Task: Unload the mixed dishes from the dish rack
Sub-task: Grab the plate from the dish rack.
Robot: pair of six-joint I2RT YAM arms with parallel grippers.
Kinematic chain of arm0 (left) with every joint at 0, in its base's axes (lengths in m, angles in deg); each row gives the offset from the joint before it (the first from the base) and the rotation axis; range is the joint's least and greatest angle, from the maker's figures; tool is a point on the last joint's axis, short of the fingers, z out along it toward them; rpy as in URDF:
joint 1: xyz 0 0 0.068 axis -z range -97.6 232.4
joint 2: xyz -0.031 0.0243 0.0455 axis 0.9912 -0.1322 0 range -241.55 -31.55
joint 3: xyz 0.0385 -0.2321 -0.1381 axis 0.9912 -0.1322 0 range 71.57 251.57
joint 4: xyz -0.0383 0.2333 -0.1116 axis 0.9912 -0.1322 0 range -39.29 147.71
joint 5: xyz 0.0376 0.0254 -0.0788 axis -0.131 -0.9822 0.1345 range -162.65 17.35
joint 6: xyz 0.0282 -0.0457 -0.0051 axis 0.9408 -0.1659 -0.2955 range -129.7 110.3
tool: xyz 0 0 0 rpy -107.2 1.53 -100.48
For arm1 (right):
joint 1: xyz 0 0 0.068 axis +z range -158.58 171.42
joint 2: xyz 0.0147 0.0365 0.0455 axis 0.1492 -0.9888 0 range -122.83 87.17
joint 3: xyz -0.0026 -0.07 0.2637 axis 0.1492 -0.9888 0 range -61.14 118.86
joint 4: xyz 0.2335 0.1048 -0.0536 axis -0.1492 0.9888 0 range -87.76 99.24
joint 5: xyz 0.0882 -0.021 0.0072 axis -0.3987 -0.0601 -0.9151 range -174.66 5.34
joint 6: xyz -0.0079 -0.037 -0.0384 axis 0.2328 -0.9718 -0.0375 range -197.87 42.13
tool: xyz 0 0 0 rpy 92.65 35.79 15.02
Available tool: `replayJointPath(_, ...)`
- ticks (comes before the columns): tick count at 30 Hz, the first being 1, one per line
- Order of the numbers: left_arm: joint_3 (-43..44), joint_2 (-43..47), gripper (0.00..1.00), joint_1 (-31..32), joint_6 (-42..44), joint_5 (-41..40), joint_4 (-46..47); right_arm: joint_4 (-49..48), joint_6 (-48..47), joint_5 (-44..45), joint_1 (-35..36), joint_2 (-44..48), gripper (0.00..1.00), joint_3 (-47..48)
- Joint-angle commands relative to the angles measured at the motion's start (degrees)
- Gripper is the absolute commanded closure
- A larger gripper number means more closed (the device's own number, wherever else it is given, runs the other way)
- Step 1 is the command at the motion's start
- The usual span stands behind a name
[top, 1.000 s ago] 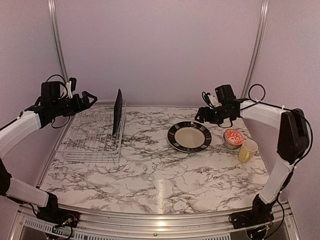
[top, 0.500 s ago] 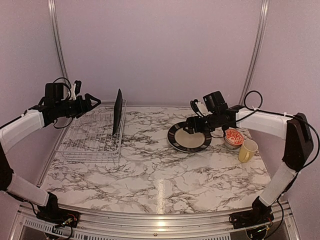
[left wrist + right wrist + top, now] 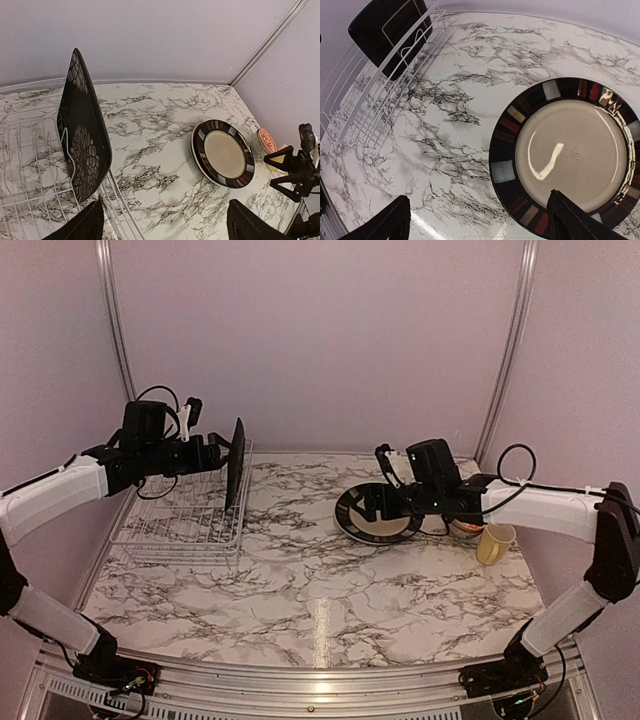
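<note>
Left gripper (image 3: 222, 451) now nearer the upright black plate (image 3: 236, 464), jaws wide.

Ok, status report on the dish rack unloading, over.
Left hand open beside the black plate, upright in the rack. Right hand open above the striped plate. Nothing blocking.

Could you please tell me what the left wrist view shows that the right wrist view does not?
Only the left wrist view shows the small red-and-white bowl, the white floral medallion on the black plate, and the right pincer from outside. Only the right wrist view shows the coloured rim blocks of the cream-centred plate up close. Both share the black plate upright in the dish rack and the cream-centred plate flat on the marble table.
</note>
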Motion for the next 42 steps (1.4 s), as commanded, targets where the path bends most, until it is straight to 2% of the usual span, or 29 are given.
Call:
replayJointPath(1, 10.4, -6.6, 0.13, 2.5, 1.9, -13.3, -8.0, -2.3, 0.1, 3.6, 0.0, 4.4, 0.06, -2.9)
replayJointPath(3, 15.3, -10.3, 0.13, 2.9, 1.5, -17.8, -11.6, -3.3, 0.2, 3.4, -0.1, 6.1, 0.04, -4.1)
replayJointPath(7, 22.4, -15.8, 0.15, 3.0, -0.9, -21.7, -16.8, -2.3, 0.5, 4.4, -0.1, 8.8, 0.02, -5.3)
replayJointPath(21, 29.3, -25.3, 0.17, 6.0, -1.6, -28.5, -21.5, -3.5, -0.1, 5.2, -0.1, 12.0, 0.02, -7.7)
replayJointPath(24, 31.1, -27.2, 0.24, 6.0, -1.3, -30.0, -22.9, -4.1, -0.2, 4.8, -0.2, 12.3, 0.02, -8.3)
replayJointPath(31, 33.4, -29.6, 0.48, 6.1, -1.4, -30.3, -24.2, -4.0, 0.1, 5.2, -0.1, 12.8, 0.01, -9.2)
replayJointPath(35, 34.1, -30.1, 0.58, 6.1, -1.0, -30.5, -24.4, -3.6, 0.3, 5.2, -0.2, 12.2, 0.01, -8.6)
replayJointPath(42, 37.2, -32.2, 0.63, 6.1, 0.6, -29.8, -26.0, -3.6, 0.6, 4.7, -0.1, 10.7, 0.01, -8.2)
